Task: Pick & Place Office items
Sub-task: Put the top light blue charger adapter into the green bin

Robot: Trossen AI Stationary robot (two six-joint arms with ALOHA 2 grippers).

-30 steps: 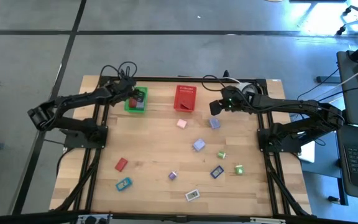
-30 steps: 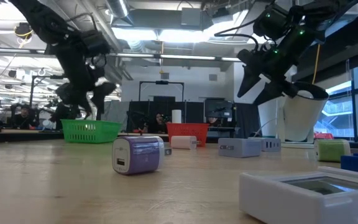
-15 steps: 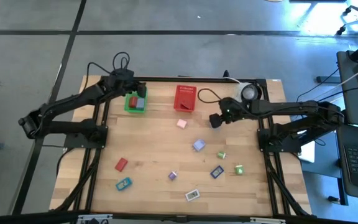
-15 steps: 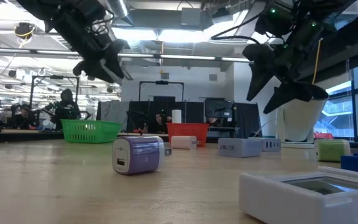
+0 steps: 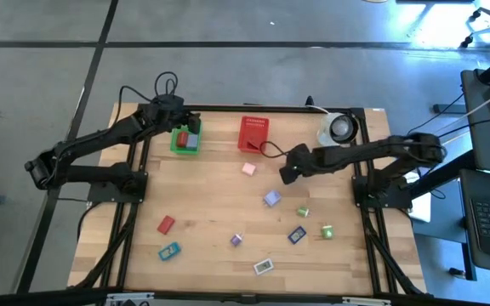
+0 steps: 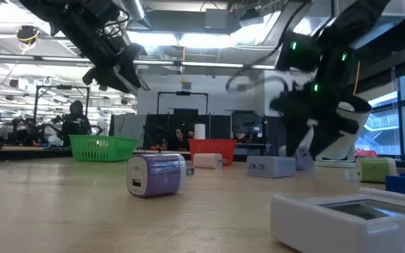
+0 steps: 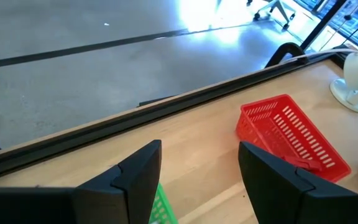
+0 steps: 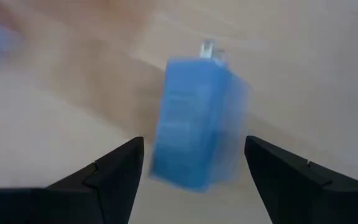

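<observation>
Low, right gripper (image 5: pixel 288 171) spread wide over blue block (image 8: pixel 199 130); left gripper (image 5: pixel 179 116) released above green basket (image 5: pixel 177 144).

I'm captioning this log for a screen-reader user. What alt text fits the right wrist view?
The right gripper, fingers spread open, hangs just above a blue block with a small metal plug at one end, lying on the wooden table. The block sits in line with the gap between the two dark fingers, not yet touched.

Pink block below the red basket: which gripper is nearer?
Right. The right gripper hangs open just beside the pink block; the left gripper sits open up by the green basket, farther off.
</observation>
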